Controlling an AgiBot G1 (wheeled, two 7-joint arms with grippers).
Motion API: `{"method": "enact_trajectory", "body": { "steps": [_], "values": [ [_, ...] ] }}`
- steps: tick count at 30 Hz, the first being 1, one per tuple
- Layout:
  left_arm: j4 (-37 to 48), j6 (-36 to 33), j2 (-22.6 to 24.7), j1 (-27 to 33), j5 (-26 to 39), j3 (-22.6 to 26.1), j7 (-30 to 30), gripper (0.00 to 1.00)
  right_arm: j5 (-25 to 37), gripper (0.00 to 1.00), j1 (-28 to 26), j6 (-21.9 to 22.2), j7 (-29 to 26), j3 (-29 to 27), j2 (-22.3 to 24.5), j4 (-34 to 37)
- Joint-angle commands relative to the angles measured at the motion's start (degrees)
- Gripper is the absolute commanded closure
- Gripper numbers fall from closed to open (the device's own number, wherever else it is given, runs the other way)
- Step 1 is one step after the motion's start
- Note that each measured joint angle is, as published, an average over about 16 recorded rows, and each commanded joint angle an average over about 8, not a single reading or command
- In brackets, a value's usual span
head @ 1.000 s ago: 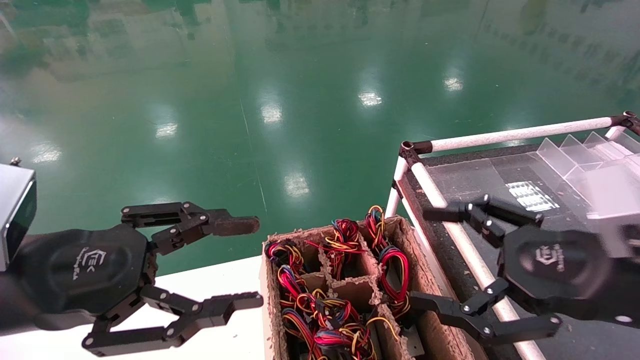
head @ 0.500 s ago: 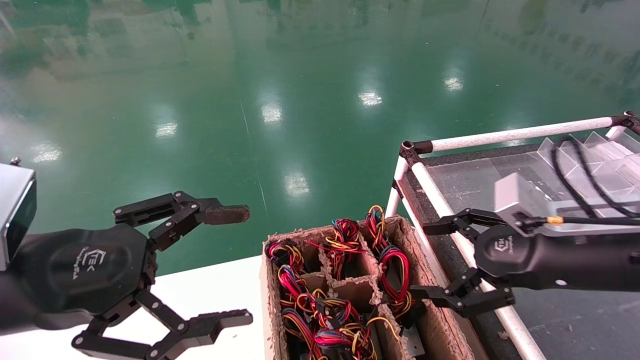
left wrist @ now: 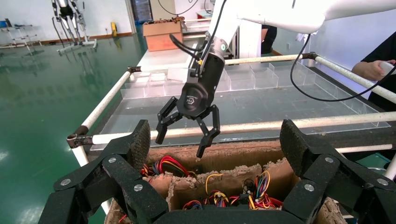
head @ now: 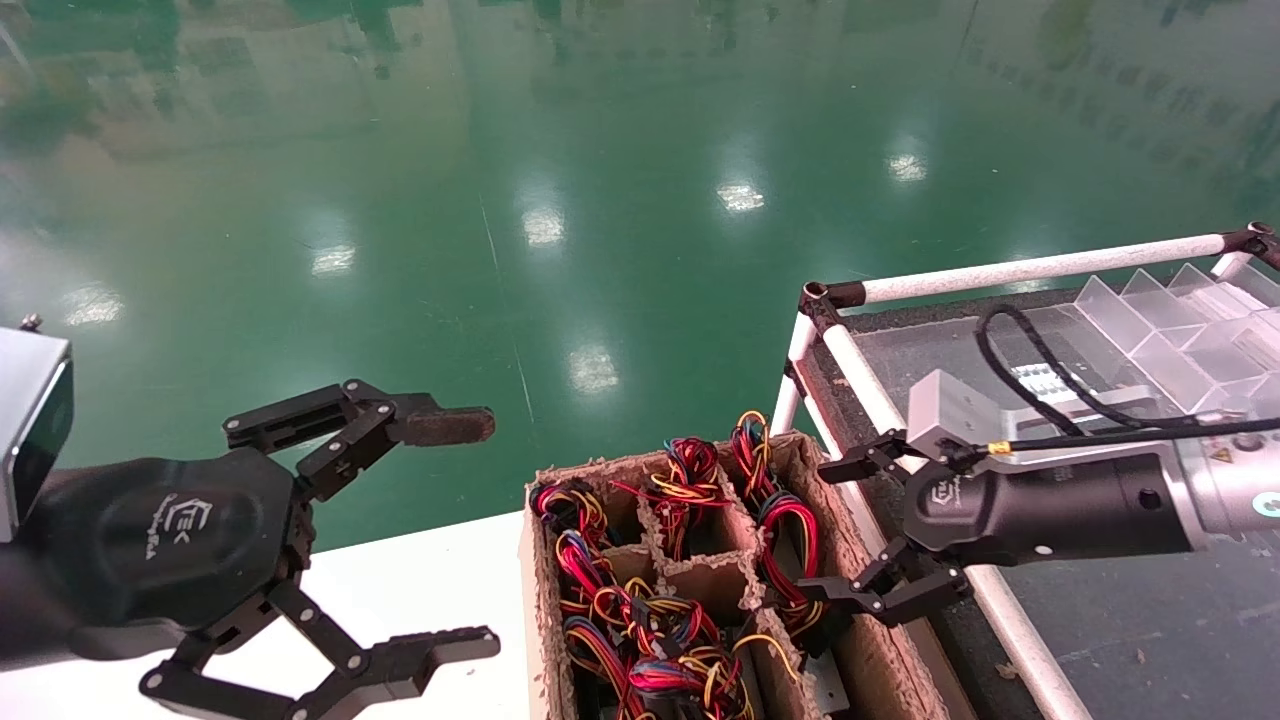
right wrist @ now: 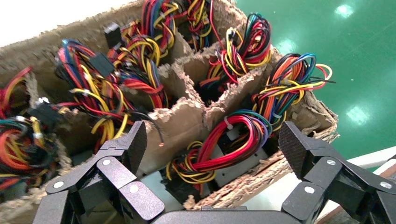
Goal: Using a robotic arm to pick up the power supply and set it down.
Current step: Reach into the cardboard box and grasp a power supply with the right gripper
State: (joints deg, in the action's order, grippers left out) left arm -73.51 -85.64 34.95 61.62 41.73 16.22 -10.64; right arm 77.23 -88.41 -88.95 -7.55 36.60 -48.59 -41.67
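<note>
A: Where does the power supply [right wrist: 233, 164] sit?

B: In the cardboard box [head: 860, 650], standing in the compartment on the side nearest the right arm. Its silver case is mostly buried under its looped wires [right wrist: 233, 140], red on top with yellow and blue among them; only a strip of metal shows in the right wrist view.

A: And the robotic arm [head: 852, 528]?

B: That is the right gripper, hovering over the box's right edge with its fingers [head: 838, 594] spread wide and nothing between them. The same gripper [left wrist: 187, 129] shows in the left wrist view, poised above the box rim and not yet down among the dividers.

A: Which way does the unit lie from those fingers?

B: Directly below and slightly inward, judging from the right wrist view, where the red loop sits between the two fingertips. Its long axis seems to run along the compartment, parallel to the box's long wall, so the open fingers look spread more along its length than across it.

A: The other arm?

B: The left gripper [head: 450, 535] is parked over the white worktop [head: 440, 570], well apart from that compartment, fingers also wide open. The right is plainly the nearer one.

A: Any risk?

B: Probably catching wires instead of metal, or snagging a divider [right wrist: 187, 116].
</note>
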Motion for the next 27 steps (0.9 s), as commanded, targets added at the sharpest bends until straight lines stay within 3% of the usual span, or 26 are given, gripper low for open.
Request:
{"method": "enact_trajectory", "body": {
  "steps": [1, 3, 4, 11, 12, 27],
  "values": [
    [0.0, 0.0, 0.0, 0.0, 0.0, 0.0, 0.0, 0.0, 0.7, 0.0, -0.7, 0.1, 0.9, 0.7, -0.8, 1.2],
    [0.0, 0.0, 0.0, 0.0, 0.0, 0.0, 0.0, 0.0, 1.1, 0.0, -0.9, 0.4, 1.9, 1.0, -1.5, 2.2],
    [0.0, 0.0, 0.0, 0.0, 0.0, 0.0, 0.0, 0.0, 1.2, 0.05, -1.0, 0.6, 2.4, 1.1, -1.8, 2.7],
    [0.0, 0.0, 0.0, 0.0, 0.0, 0.1, 0.0, 0.0, 2.2, 0.91, -1.5, 1.6, 5.6, 1.8, -4.0, 6.2],
    [0.0, 0.0, 0.0, 0.0, 0.0, 0.1, 0.0, 0.0, 2.3, 0.98, -1.5, 1.6, 5.9, 1.9, -4.3, 6.6],
    [0.0, 0.1, 0.0, 0.0, -0.1, 0.1, 0.1, 0.0, 4.1, 1.0, -3.1, 1.4, 10.5, 3.3, -7.7, 13.4]
  ]
}}
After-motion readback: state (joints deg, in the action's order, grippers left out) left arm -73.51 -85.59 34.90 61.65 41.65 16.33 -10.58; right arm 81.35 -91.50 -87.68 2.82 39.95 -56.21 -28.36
